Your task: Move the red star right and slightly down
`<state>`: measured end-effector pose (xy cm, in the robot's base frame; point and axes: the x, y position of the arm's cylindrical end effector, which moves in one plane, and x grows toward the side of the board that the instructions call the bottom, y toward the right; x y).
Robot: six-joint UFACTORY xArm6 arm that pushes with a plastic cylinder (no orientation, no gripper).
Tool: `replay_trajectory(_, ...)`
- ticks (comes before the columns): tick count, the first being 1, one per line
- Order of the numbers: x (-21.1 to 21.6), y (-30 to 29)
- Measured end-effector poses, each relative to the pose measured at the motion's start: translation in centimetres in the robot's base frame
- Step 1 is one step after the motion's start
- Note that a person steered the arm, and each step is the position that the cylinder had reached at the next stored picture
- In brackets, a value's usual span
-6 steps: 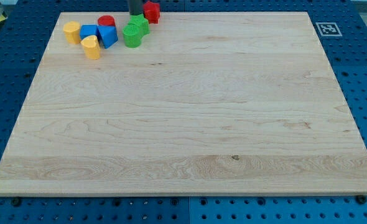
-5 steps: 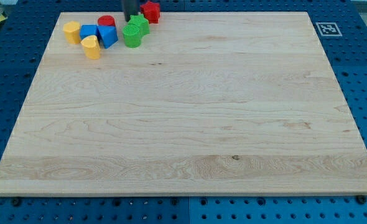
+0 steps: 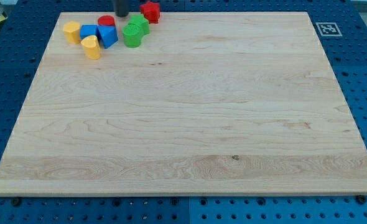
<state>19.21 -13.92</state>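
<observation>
The red star (image 3: 150, 11) sits at the board's top edge, left of centre. My tip (image 3: 121, 16) is at the top edge, a short way to the star's left and apart from it, just right of a red cylinder (image 3: 106, 22). Only the rod's lowest part shows. Two green blocks (image 3: 135, 27) (image 3: 131, 37) lie just below and between the tip and the star.
Two blue blocks (image 3: 88, 31) (image 3: 109, 35) and two yellow blocks (image 3: 71, 30) (image 3: 91, 46) cluster at the view's top left on the wooden board (image 3: 190, 124). A marker tag (image 3: 327, 28) sits at the board's top right corner.
The rod has slid left along the top edge, away from the red star. The star and the other blocks have not moved.
</observation>
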Motion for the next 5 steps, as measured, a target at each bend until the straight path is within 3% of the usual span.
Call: replay_trajectory(5, 0.9, 17.4)
